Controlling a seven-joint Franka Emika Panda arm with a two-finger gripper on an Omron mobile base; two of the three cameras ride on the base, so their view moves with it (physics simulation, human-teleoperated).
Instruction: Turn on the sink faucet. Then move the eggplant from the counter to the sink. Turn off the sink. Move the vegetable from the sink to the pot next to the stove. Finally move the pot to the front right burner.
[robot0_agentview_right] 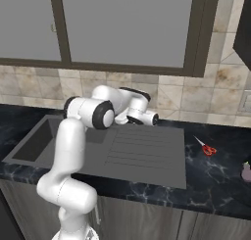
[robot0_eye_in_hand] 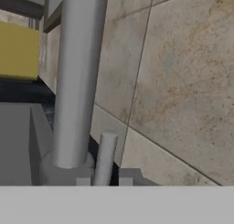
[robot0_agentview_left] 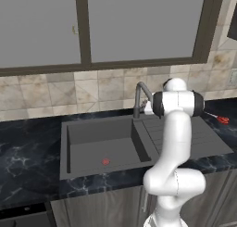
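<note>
While we're parked in front of the sink (robot0_agentview_left: 99, 149), our gripper (robot0_eye_in_hand: 104, 181) is pushed in at the foot of the sink faucet (robot0_agentview_left: 140, 97) by the far wall, with its jaws pinched nearly together on the faucet's little lever (robot0_eye_in_hand: 105, 158). Over on the right the eggplant (robot0_agentview_right: 246, 171) sits on the counter (robot0_agentview_right: 215, 185), well apart from the basin, with red scissors (robot0_agentview_right: 208, 148) lying nearer the drainboard.

dark grey sink (robot0_agentview_left: 92, 129), black white-veined counter (robot0_agentview_left: 28, 161), red-handled scissors (robot0_agentview_right: 208, 148).
</note>
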